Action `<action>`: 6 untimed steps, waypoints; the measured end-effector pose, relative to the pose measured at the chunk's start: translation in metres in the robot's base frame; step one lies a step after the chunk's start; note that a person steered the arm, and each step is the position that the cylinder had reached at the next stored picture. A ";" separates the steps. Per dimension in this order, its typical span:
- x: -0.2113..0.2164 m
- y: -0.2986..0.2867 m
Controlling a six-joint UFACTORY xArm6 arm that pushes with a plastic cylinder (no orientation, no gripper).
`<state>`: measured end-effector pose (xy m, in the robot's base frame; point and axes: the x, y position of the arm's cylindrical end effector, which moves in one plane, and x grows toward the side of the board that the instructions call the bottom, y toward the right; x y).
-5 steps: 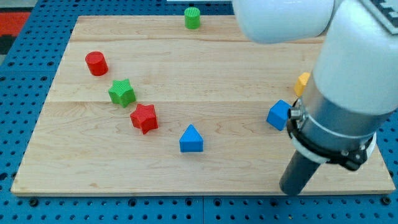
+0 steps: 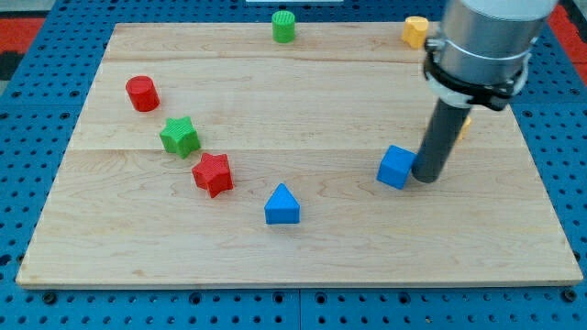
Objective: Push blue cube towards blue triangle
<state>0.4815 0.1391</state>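
Observation:
The blue cube (image 2: pixel 396 167) sits right of the board's middle. The blue triangle (image 2: pixel 282 204) lies to its lower left, well apart from it. My tip (image 2: pixel 426 177) is on the board right against the cube's right side. The dark rod rises from there to the arm body at the view's top right.
A red star (image 2: pixel 213 173), a green star (image 2: pixel 180 136) and a red cylinder (image 2: pixel 142 93) lie at the left. A green cylinder (image 2: pixel 284 27) stands at the top edge. A yellow block (image 2: pixel 415 31) is at the top right; another yellow block (image 2: pixel 466 126) peeks from behind the rod.
The arm has moved up from the board's bottom right, so my tip now meets the cube's right side. The blue cube has shifted slightly to the left.

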 end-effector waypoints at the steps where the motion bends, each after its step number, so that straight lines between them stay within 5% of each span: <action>1: -0.014 -0.001; 4: -0.011 -0.047; 6: 0.004 -0.012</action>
<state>0.4851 0.1275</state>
